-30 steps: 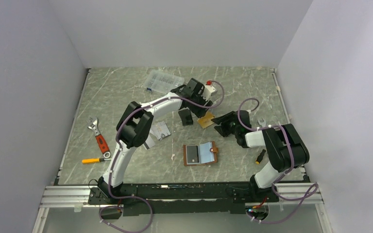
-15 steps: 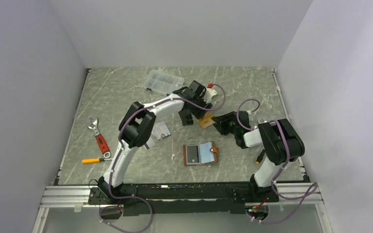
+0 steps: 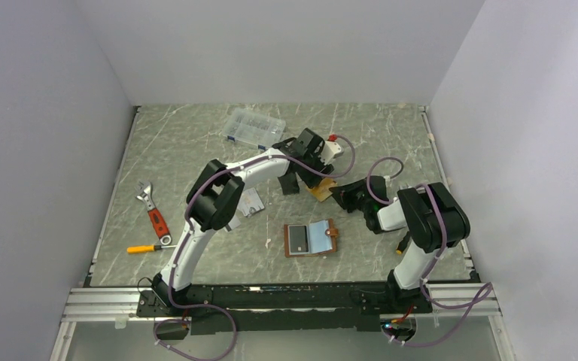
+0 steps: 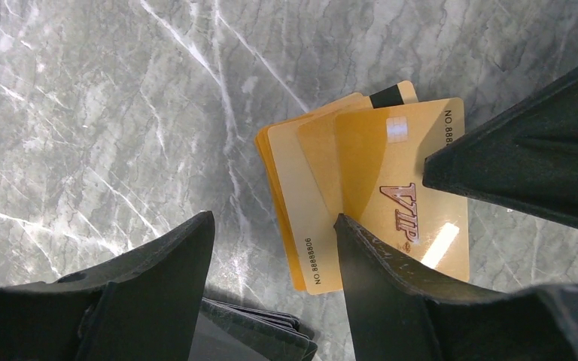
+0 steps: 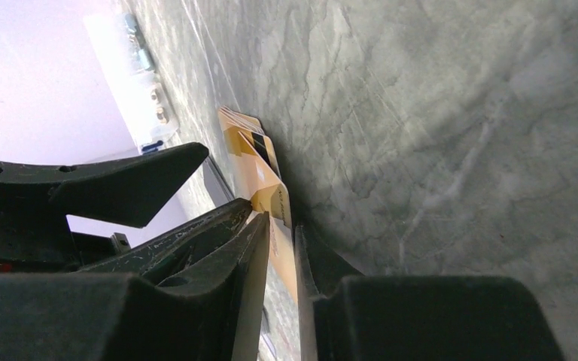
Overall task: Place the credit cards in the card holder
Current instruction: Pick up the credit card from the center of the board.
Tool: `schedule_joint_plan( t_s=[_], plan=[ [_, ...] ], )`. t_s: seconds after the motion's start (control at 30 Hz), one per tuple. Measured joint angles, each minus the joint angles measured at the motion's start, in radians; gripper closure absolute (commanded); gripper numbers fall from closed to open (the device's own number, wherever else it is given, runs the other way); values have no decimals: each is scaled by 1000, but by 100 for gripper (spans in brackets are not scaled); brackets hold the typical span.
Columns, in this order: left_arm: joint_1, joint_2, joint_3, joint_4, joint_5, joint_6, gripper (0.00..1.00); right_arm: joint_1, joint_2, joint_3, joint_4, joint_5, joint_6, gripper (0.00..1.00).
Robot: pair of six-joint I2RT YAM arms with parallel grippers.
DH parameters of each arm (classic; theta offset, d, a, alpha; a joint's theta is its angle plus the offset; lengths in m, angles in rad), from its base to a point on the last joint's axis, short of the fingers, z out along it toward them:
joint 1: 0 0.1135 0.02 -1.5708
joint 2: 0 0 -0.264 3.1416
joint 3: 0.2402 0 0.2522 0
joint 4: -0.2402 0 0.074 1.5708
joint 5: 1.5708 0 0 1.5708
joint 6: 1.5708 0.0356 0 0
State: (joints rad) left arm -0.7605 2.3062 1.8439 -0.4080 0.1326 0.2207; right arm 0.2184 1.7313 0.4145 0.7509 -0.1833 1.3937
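Orange credit cards [image 4: 361, 195] lay fanned flat on the bench [image 4: 83, 113], long axis roughly in line with my left fingers [image 4: 158, 293], which stood apart over them. My right fingers [image 5: 218, 293] were nearer: one card's edge sat in their narrow gap, nearly together, couldn't tell if pinched. Cards glossy gold-orange, VIP print, dark stripe. The card holder [image 3: 310, 238] lay open, well apart, toward the bases.

Grey marble-patterned table [image 3: 181, 150] carries several loose items. 1 clear plastic compartment box [image 3: 254, 126] lies at far centre. 1 red-handled adjustable wrench [image 3: 153, 213] and 1 yellow-handled screwdriver [image 3: 144, 248] lie close together near the left edge. 1 small black-and-yellow tool [image 3: 404, 242] lies towards the right edge.
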Motion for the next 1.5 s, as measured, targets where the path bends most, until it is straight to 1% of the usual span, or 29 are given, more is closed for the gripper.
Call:
schedule_joint_plan(
  t_s=[0.27, 0.33, 0.67, 0.9, 1.03, 1.2, 1.4, 1.5],
  plan=[
    [0, 0, 0, 0, -8, 3, 36, 0, -33, -32, -23, 9, -9, 98],
    [0, 0, 0, 0, -10, 4, 36, 0, -47, -39, -32, 15, -15, 100],
    [0, 0, 0, 0, -22, 7, 40, 0, -88, -54, -60, 27, -39, 100],
    [7, 0, 3, -8, -11, 2, 38, -3, -145, -81, -76, 26, -84, 100],
    [36, -1, 16, -45, 30, -10, 35, -14, -165, -78, -73, 0, -139, 100],
    [102, -34, 16, -106, 101, -32, 31, -20, -211, -48, -101, -39, -237, 100],
    [182, -154, 17, -170, 224, -60, 28, -22, -296, 0, -146, -105, -346, 100],
    [208, -220, 13, -182, 316, -92, 26, -22, -323, 28, -151, -155, -386, 100]
  ],
)
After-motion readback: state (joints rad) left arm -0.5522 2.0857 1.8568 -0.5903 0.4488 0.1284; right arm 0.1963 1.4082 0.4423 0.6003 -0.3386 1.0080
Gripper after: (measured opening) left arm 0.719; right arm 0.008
